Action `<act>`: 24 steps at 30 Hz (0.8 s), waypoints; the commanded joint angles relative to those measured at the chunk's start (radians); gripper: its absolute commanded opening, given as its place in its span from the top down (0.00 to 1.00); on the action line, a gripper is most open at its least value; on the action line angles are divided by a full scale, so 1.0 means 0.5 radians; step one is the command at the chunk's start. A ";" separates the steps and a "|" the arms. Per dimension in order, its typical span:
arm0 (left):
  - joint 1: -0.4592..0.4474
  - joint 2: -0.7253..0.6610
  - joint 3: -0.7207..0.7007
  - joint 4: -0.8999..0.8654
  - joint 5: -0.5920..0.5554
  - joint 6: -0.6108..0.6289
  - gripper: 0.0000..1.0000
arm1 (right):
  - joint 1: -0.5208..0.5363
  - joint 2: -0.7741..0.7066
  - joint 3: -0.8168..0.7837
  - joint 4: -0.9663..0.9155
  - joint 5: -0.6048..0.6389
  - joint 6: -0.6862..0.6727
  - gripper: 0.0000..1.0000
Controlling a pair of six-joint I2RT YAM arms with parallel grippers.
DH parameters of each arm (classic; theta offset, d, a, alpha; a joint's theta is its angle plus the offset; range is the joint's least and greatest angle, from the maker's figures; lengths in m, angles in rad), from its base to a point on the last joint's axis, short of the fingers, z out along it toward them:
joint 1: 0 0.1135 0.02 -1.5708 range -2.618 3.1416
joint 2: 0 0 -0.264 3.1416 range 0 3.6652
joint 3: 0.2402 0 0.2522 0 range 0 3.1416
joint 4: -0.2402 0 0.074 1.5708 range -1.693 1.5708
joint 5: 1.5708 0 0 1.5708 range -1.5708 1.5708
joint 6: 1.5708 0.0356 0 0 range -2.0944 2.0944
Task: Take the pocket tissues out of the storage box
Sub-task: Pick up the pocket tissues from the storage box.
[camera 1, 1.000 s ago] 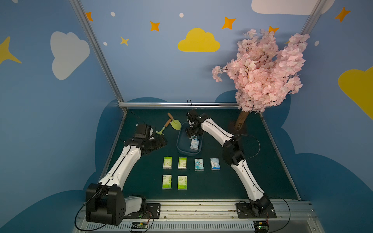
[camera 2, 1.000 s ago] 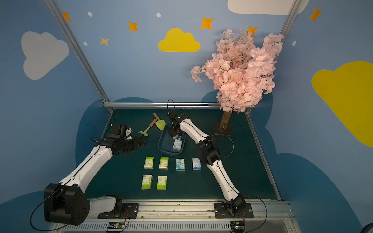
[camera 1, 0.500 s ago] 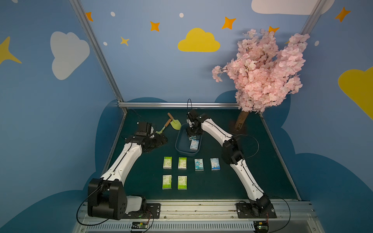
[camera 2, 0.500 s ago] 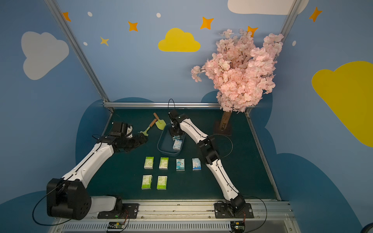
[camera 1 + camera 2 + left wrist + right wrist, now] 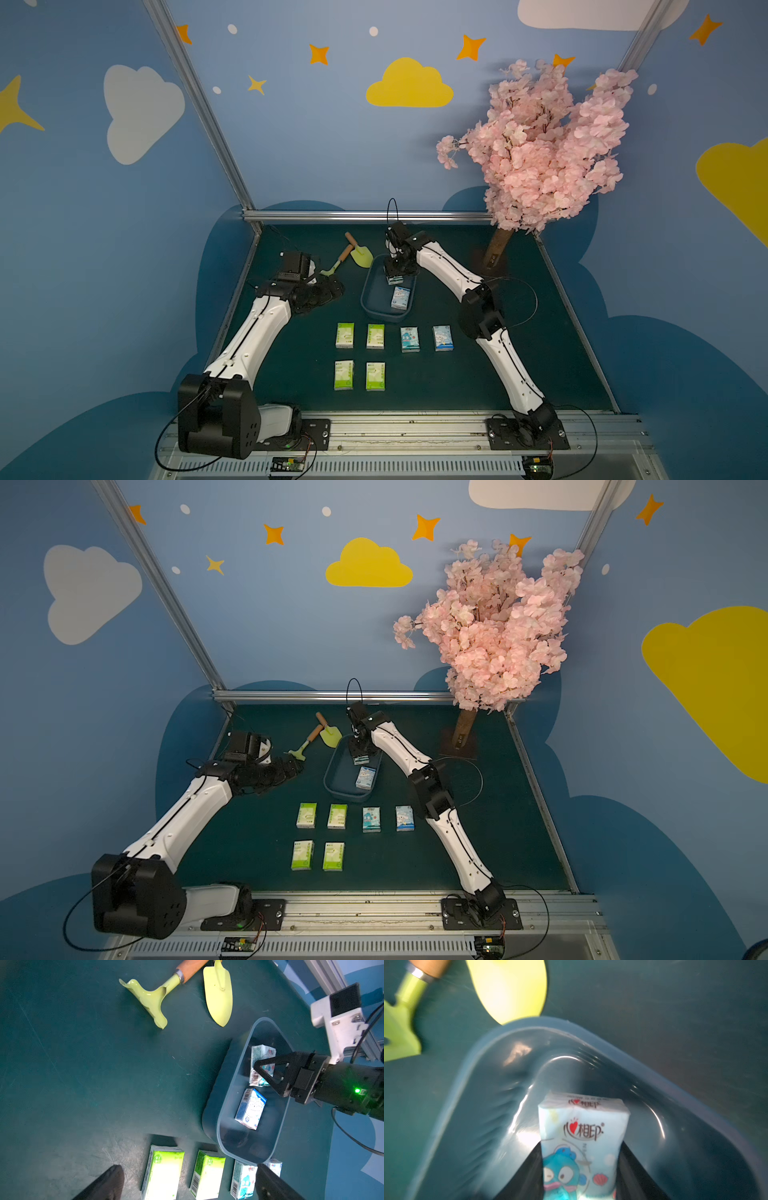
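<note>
the right tool (image 5: 581,1145) gripped a light blue packet (image 5: 583,1126) at the 12 o'clock end of the storage box (image 5: 368,291). a second packet (image 5: 400,298) lay flat toward its 5 o'clock corner. six packets (image 5: 345,335) lay in rows on the surface (image 5: 519,374) at the box's 6 o'clock. the left tool (image 5: 189,1167) hung wide open at its 9 o'clock, holding nothing.

The left arm (image 5: 257,332) is extended from its base toward 1 o'clock, with the left gripper (image 5: 333,289) pointed toward 3 o'clock, jaws spread wide. The right arm (image 5: 444,266) is stretched toward 11 o'clock, the right gripper (image 5: 395,276) pointed downward, jaws pressed against a light blue packet (image 5: 581,1136).
</note>
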 commanded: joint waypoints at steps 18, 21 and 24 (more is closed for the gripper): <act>0.023 -0.343 -0.226 -0.077 0.087 0.103 0.00 | 0.240 -1.027 -0.846 0.045 0.246 0.459 0.50; 0.023 -0.359 -0.253 -0.072 0.156 0.108 0.00 | 0.315 -1.188 -1.018 -0.015 0.311 0.551 0.50; 0.023 -0.372 -0.270 -0.064 0.184 0.117 0.00 | 0.392 -1.332 -1.182 -0.106 0.346 0.659 0.50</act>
